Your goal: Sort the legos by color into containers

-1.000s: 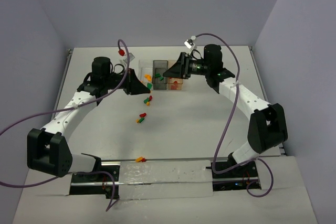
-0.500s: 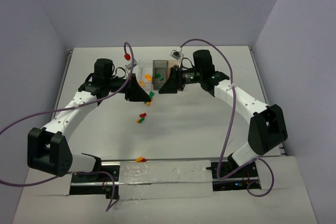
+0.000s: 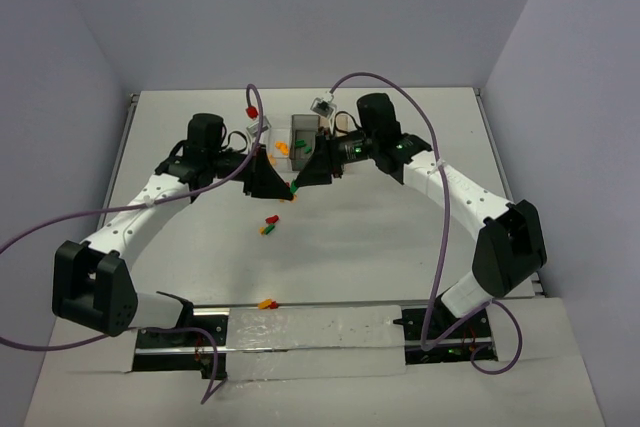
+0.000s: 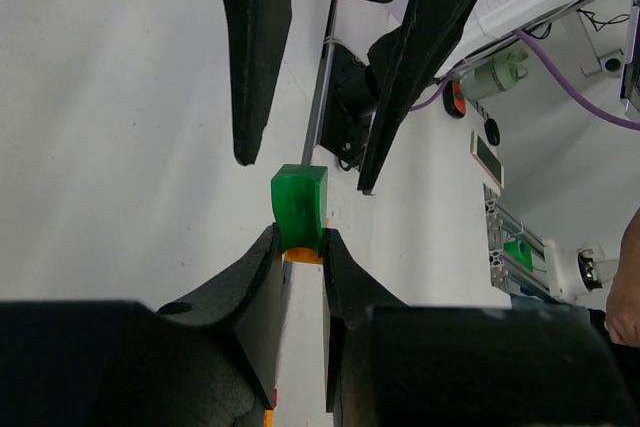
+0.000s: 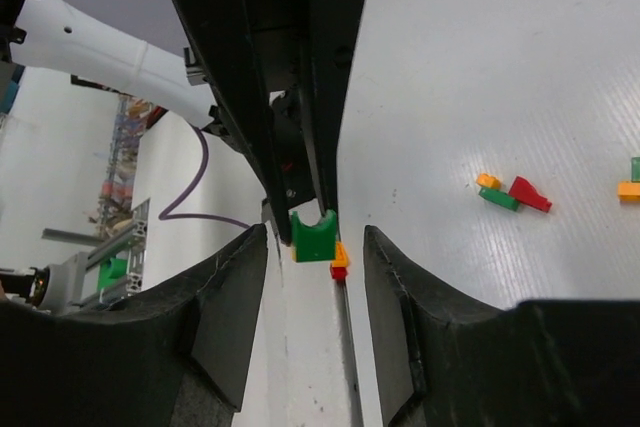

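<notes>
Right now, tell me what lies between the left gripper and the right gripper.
A green lego, pinched by the left gripper and facing the open right gripper. Both wrist views show it.

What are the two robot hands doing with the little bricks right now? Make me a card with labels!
Left gripper: shut on green brick, with an orange piece stuck underneath
Right gripper: open, facing that brick, not touching it
Bins: behind the two grippers, partly hidden
Loose bricks: several lying on the table, not yet sorted
</notes>
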Motion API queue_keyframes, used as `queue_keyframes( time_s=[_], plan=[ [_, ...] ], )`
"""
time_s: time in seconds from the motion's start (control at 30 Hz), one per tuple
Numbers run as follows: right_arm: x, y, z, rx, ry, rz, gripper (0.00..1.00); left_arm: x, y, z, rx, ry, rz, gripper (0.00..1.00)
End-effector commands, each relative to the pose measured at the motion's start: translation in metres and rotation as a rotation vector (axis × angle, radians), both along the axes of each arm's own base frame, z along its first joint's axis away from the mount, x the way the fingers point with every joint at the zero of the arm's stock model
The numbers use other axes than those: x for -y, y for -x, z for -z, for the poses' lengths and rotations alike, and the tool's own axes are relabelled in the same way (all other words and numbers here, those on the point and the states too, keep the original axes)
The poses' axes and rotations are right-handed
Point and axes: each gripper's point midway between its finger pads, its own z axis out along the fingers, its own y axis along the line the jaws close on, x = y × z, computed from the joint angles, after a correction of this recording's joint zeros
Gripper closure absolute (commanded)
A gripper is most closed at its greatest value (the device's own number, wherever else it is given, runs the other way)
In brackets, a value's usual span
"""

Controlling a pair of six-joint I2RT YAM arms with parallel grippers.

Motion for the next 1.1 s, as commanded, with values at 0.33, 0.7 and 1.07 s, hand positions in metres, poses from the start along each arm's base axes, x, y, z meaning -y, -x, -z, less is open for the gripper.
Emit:
queue_keyframes(
  time_s=[0.33, 0.7, 1.07],
  plan=[
    [-0.007, 0.013, -0.017, 0.077, -0.002, -0.067, 0.86, 0.005, 0.0, -0.018, 0.053, 0.035, 0.026, 0.99],
    [-0.011, 0.001, -0.035, 0.03, -0.065, 0.022, 1.0, 0.004, 0.0, -0.014, 0.04, 0.023, 0.011, 0.41],
    [-0.006, -0.011, -0.036, -0.007, -0.073, 0.086, 1.0, 0.003, -0.005, -0.017, 0.049, 0.038, -0.026, 0.66]
  ],
)
